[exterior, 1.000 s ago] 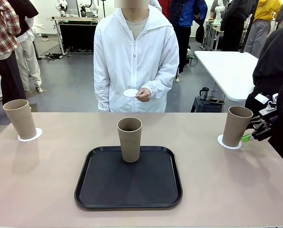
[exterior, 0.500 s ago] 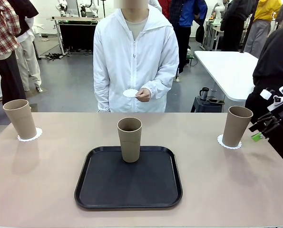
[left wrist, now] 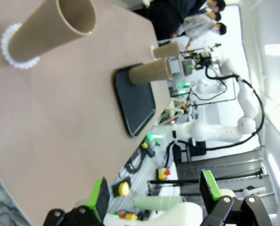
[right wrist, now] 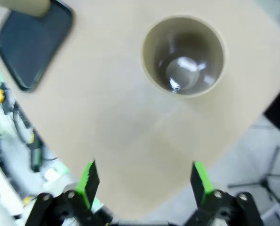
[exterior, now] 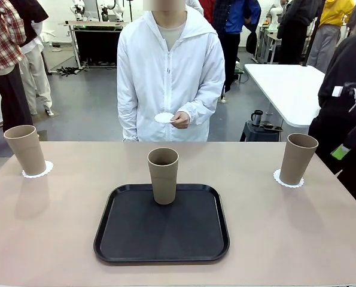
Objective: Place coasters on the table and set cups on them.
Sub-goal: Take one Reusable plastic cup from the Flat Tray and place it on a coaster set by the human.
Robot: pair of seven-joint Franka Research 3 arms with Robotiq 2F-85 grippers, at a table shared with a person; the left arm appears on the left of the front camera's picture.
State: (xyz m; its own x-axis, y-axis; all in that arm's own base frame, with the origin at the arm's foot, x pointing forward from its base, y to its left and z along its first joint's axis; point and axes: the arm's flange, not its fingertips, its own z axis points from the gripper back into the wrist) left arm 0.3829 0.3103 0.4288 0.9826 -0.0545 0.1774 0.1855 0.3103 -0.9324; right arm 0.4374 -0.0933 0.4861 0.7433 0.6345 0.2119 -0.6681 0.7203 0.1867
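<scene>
So the last cup (exterior: 163, 174) stands upright on the tray (exterior: 136, 239), by its far edge, middle of the table (exterior: 46, 239), roughly midway between both arms I reckon. The right gripper (right wrist: 143, 183) hangs wide open and empty off to the right of the right-edge cup (right wrist: 183, 55); the left gripper (left wrist: 155, 193) is open too. The person's hand (exterior: 180, 119) holds the spare coaster (exterior: 164, 117).

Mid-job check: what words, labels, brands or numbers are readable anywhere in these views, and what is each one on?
No readable text in any view.
The cups, coasters, tray and table: plain, no print.
The button boxes past the table edge in the left wrist view: too blurred to read.
</scene>
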